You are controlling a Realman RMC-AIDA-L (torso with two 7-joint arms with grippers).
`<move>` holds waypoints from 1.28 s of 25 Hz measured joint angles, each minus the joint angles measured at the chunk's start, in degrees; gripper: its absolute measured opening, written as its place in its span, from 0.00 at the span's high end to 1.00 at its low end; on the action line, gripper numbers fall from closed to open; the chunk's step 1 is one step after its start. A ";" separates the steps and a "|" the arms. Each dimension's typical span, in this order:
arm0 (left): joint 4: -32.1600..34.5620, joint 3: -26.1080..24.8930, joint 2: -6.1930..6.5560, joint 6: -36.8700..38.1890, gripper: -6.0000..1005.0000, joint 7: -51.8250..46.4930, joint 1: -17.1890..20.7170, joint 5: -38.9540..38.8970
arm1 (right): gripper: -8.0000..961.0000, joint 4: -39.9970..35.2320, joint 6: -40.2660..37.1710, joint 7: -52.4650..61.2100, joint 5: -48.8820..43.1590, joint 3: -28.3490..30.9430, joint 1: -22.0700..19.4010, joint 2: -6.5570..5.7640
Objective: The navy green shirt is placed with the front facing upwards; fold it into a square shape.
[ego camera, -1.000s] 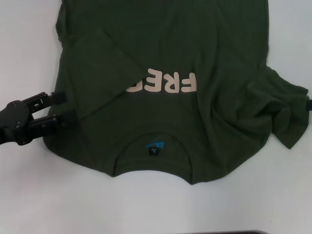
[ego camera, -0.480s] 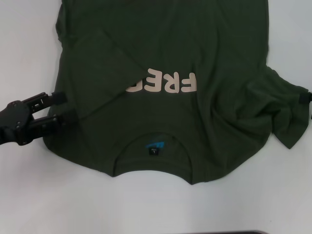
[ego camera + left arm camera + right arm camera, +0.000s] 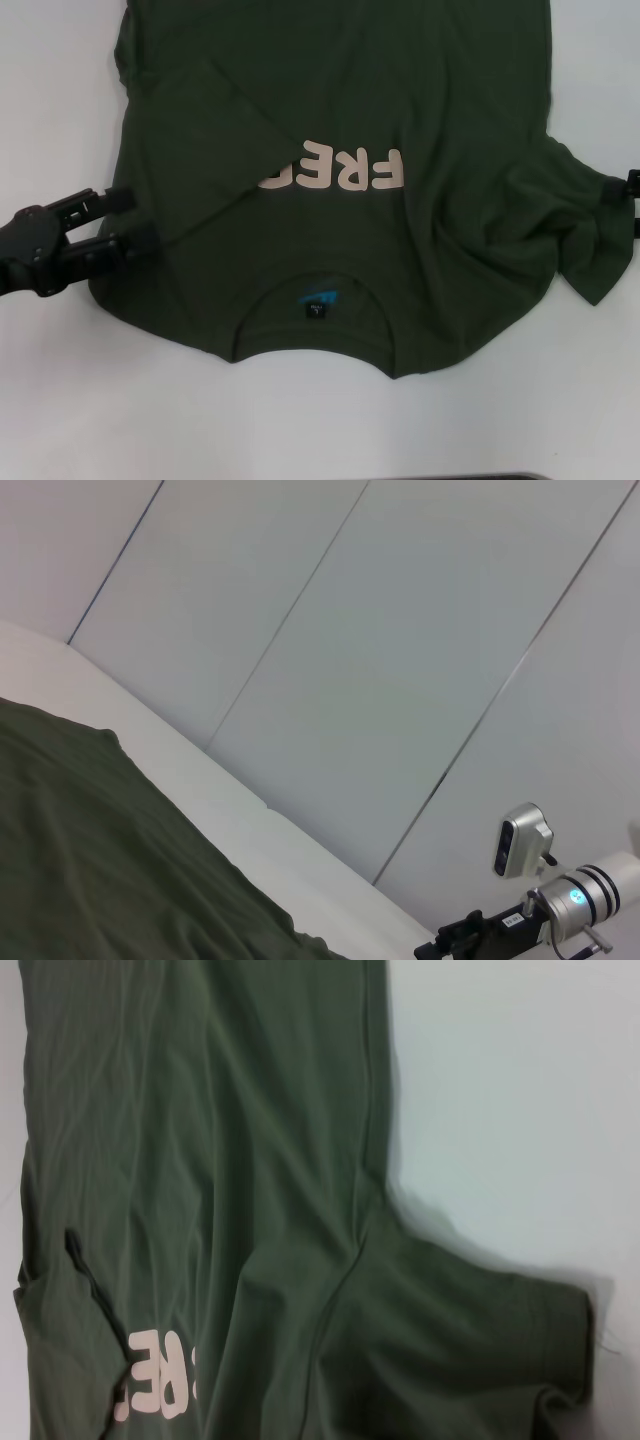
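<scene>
Barely anything has shifted: only the right gripper (image 3: 634, 198), fingers unreadable at three o'clock, nudged by the rumpled sleeve. Left gripper (image 3: 128, 220), fingers spread, rests at nine o'clock. Soft, limp navy green shirt (image 3: 400, 90) sprawls on the white table (image 3: 60, 400); pinch that sleeve's hem.

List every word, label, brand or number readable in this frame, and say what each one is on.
"FRE": pale pink letters on the chest of the navy green shirt, seen upside down from the head view; the folded-in sleeve covers the rest of the word.
Blue neck label inside the collar: print too small to read.
Small dark tag just below it: one pale mark, not legible.
Left gripper and right gripper: no readable markings.
</scene>
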 joint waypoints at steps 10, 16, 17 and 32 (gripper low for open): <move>0.00 -1.22 -0.03 0.11 0.14 0.17 0.06 0.00 | 0.15 0.88 1.12 0.00 -0.02 0.00 0.22 0.03; 0.00 -1.22 -0.23 0.05 0.14 0.26 -0.01 0.00 | 0.16 1.44 1.05 -0.24 0.72 0.00 0.45 0.15; 0.00 -1.22 -0.25 0.03 0.14 0.26 -0.03 0.00 | 0.16 1.49 0.94 -0.33 0.76 -0.01 0.50 0.15; 0.22 -1.22 -0.35 -0.08 0.14 0.14 -0.36 0.00 | 0.64 1.31 0.80 -1.30 0.48 -0.63 0.34 0.09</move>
